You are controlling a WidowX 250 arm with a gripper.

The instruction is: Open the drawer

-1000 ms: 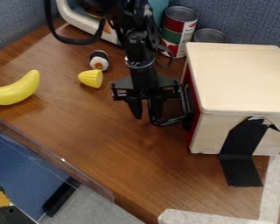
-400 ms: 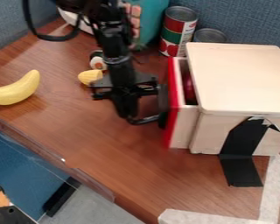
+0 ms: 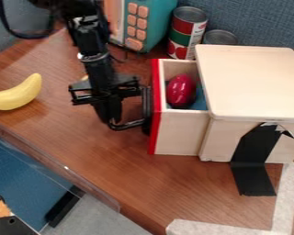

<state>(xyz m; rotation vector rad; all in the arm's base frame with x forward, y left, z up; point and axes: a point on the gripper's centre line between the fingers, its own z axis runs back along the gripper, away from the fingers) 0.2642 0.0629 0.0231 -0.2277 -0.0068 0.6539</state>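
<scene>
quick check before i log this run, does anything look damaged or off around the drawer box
One thing: the black tape strip on the pale wooden box's side has a ragged, curled top end, as if torn or peeling. The red-fronted wooden drawer standing open fits the task.

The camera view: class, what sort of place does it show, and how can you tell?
Probably a robotics lab or test desk: a black robot arm hangs over the wooden tabletop, and black tape runs from the drawer box onto it.
</scene>
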